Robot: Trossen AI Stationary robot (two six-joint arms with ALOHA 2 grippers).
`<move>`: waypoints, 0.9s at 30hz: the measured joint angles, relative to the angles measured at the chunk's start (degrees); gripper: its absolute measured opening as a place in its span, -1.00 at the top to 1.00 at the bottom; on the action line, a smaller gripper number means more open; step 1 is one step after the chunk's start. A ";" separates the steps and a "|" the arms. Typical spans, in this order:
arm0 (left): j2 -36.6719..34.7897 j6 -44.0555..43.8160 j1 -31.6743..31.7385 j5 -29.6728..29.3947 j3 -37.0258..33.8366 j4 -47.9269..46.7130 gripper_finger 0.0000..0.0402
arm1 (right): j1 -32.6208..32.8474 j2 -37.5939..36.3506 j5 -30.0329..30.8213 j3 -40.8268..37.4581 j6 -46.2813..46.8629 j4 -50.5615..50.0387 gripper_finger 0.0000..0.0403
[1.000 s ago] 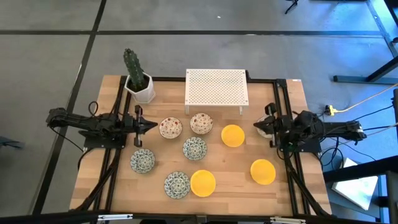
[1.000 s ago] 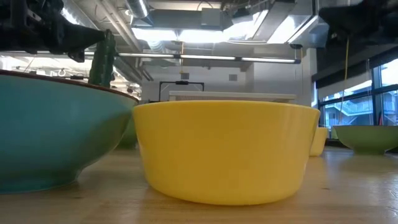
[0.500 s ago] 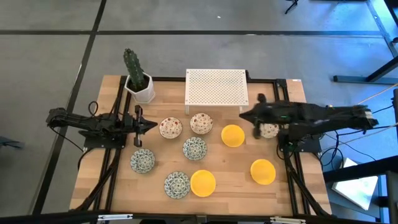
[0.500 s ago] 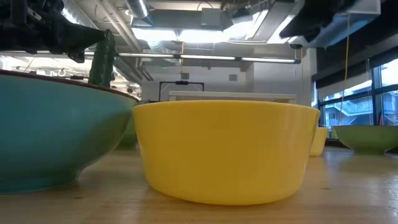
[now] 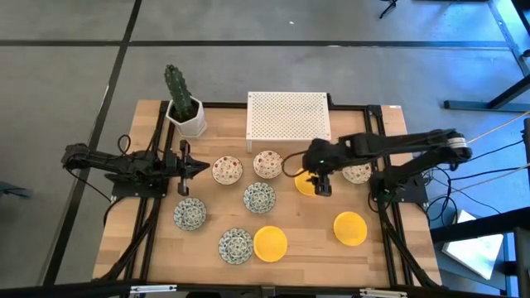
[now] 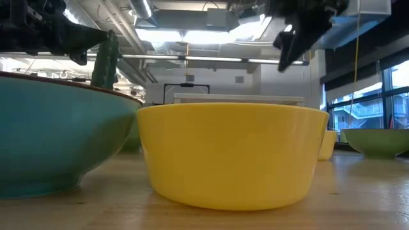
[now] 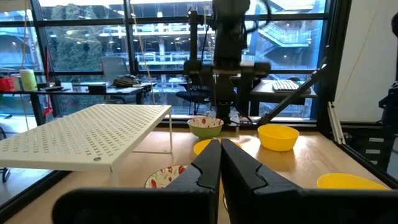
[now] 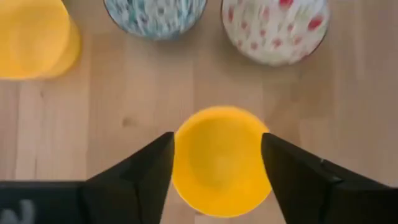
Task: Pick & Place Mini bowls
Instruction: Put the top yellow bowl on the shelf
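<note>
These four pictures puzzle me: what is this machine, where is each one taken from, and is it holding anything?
Two robot arms work at a wooden table. One camera looks down from above, one sits at table height, one rides on each wrist. Small bowls, a cactus pot and a white perforated rack stand on the table. The right gripper hangs open above a yellow bowl, holding nothing. The left gripper waits shut at the table's left side.

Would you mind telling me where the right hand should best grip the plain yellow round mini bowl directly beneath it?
Grip the plain yellow round mini bowl by its rim, coming straight down. It sits upright and open, and the right hand, open, is still well above it. Pinching across opposite rim edges looks safest.
</note>
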 joint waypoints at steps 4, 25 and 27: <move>0.00 0.00 0.00 0.00 0.00 0.00 0.97 | 0.40 3.05 -0.18 -0.08 0.75 -1.09 -0.32; 0.00 -1.79 0.00 0.00 0.07 1.15 0.97 | 2.24 12.96 -0.29 -0.12 -1.75 0.77 -0.36; 0.00 -1.96 0.00 0.00 0.07 1.26 0.97 | 2.83 13.95 -0.18 -0.12 -1.40 0.83 -0.36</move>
